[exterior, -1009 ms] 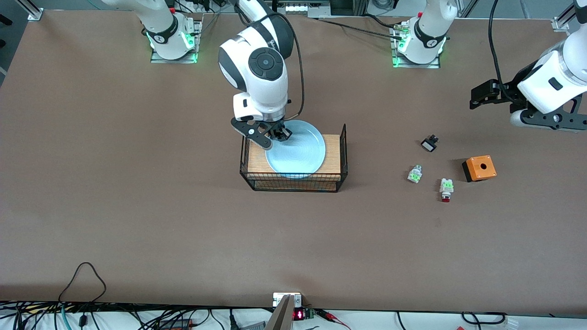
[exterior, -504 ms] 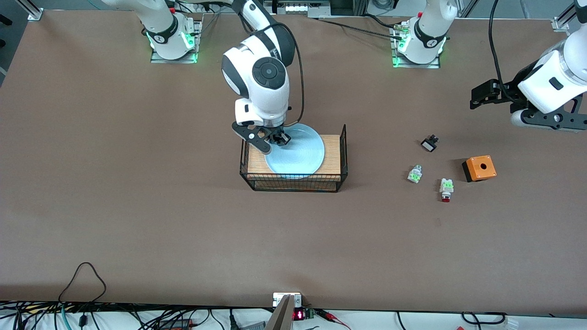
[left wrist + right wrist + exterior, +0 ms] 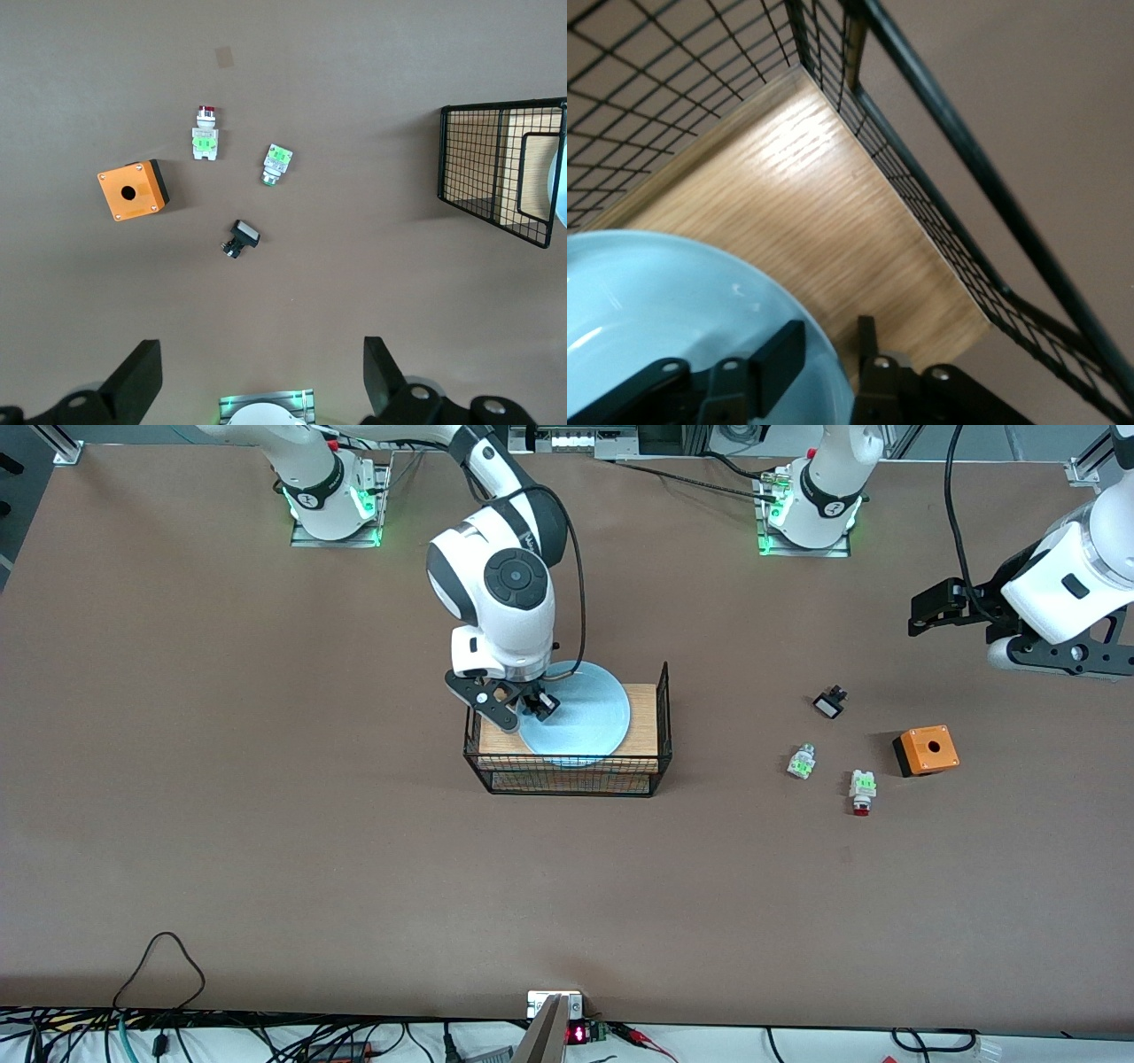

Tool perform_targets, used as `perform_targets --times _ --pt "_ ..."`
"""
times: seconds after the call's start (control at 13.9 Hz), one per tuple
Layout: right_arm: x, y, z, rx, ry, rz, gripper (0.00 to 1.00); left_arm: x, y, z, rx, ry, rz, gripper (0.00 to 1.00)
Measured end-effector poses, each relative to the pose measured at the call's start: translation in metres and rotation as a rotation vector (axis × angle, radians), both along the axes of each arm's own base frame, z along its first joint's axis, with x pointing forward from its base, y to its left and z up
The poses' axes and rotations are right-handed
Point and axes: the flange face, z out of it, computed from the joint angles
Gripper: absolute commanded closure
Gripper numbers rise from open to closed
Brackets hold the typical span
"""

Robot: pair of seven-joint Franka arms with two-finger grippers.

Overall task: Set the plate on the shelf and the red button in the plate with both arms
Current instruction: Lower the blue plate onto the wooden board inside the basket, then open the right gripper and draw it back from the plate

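Observation:
The pale blue plate (image 3: pixel 580 717) (image 3: pixel 656 301) lies on the wooden floor of a black wire basket (image 3: pixel 567 781). My right gripper (image 3: pixel 532 707) (image 3: pixel 830 329) is down at the plate's edge toward the right arm's end, open. One finger is on the plate's inner side, and the other stands outside the rim with a gap of wood showing. The red button (image 3: pixel 861 790) (image 3: pixel 205 133) lies on the table toward the left arm's end, red cap toward the front camera. My left gripper (image 3: pixel 930 613) (image 3: pixel 259 359) hangs open and empty high over the table, waiting.
Around the red button lie a similar white-green part (image 3: pixel 801 761) (image 3: pixel 277 164), a small black part (image 3: pixel 830 703) (image 3: pixel 242 239) and an orange box with a hole (image 3: pixel 926 749) (image 3: pixel 131 189). The basket's wire walls (image 3: pixel 921 186) stand close around my right gripper.
My right gripper's fingers have parted from their shut hold on the plate's rim, and the wrist has shifted slightly. The left arm has not moved.

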Motion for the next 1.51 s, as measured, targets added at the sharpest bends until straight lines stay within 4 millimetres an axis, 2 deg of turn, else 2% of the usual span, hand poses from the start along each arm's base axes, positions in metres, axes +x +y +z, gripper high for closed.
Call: perform_targets --times 0.36,0.65,1.51 --pt "0.009 -0.009 0.006 0.012 0.022 -0.044 0.0 0.0 0.0 0.0 0.0 0.0 0.0 0.0" --pt "0.02 -0.017 0.036 0.008 0.06 -0.086 0.0 0.0 0.0 0.0 0.0 0.0 0.0 0.0" --pt "0.038 -0.037 0.094 0.055 0.123 -0.173 0.0 0.0 0.0 0.0 0.0 0.0 0.0 0.0"
